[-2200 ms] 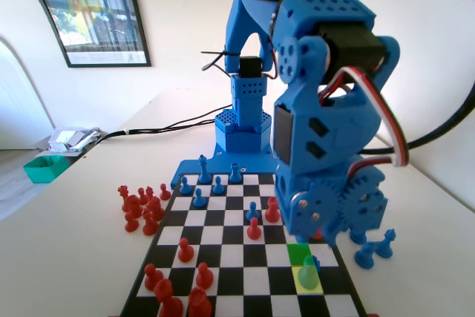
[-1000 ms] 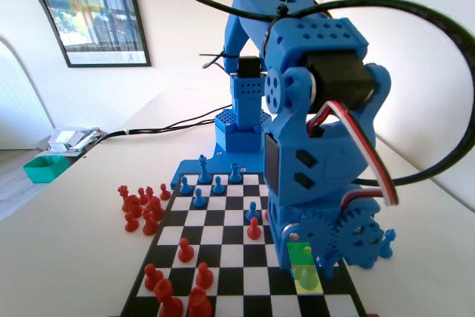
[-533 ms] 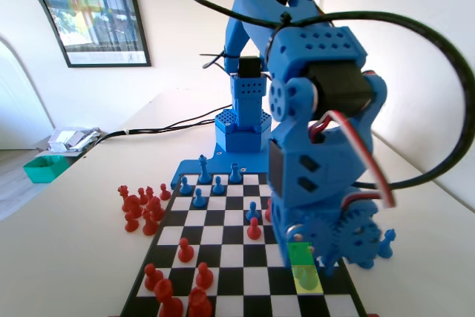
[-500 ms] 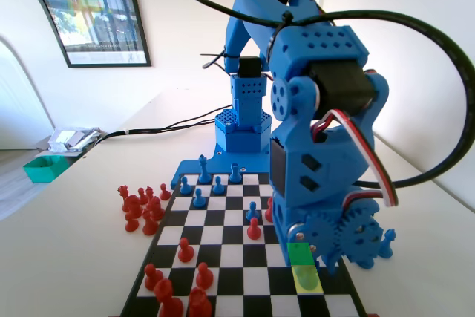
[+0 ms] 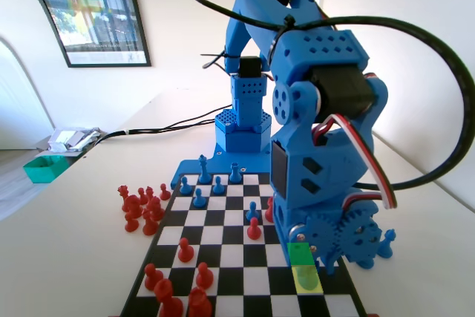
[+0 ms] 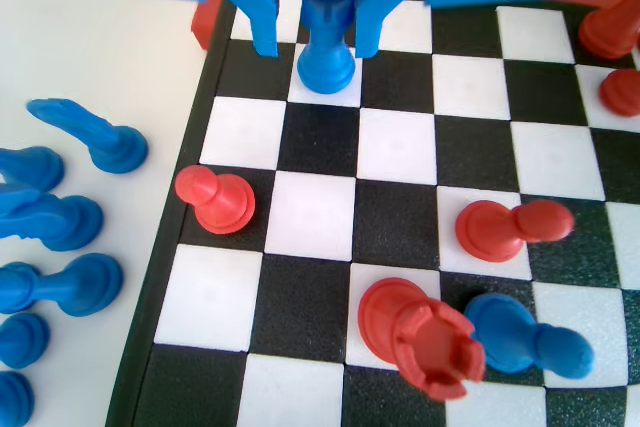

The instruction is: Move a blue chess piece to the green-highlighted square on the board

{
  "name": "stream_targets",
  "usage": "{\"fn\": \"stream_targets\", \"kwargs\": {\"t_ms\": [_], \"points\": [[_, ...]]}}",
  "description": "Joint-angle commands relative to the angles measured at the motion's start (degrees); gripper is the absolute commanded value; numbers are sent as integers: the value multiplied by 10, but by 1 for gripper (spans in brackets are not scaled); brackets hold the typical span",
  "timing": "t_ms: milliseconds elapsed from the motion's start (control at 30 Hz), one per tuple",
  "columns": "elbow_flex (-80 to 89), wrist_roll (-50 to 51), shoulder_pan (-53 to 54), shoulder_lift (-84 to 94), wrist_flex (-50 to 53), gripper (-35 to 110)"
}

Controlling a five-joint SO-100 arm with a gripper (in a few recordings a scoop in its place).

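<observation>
In the wrist view a blue chess piece (image 6: 327,42) with a notched crown top stands upright on a white square at the board's (image 6: 310,217) far left. My gripper (image 6: 317,52) is nearly closed, one jaw on each side of this piece with a small gap on the left. In the fixed view the gripper (image 5: 315,261) is low over the board's (image 5: 223,235) right edge, with its fingers just in front of the green-highlighted square (image 5: 300,252). A yellow square (image 5: 306,280) lies in front of the green one. The arm hides the blue piece in the fixed view.
In the wrist view a red pawn (image 6: 215,197), a second red pawn (image 6: 510,230), a red rook (image 6: 425,332) and a blue pawn (image 6: 525,337) stand nearby. Several blue pieces (image 6: 60,217) lie off the board. In the fixed view red pieces (image 5: 141,206) cluster left of the board.
Since 2.2 s ago the arm came down a little over the highlighted squares. Over the last half second it has barely moved.
</observation>
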Motion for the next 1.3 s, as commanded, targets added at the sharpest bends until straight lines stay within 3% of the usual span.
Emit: {"fn": "stream_targets", "kwargs": {"t_ms": [0, 167, 1267], "points": [[-7, -8, 0, 19, 4, 8], [-11, -10, 2, 20, 2, 1], [95, -9, -12, 146, 21, 1]]}}
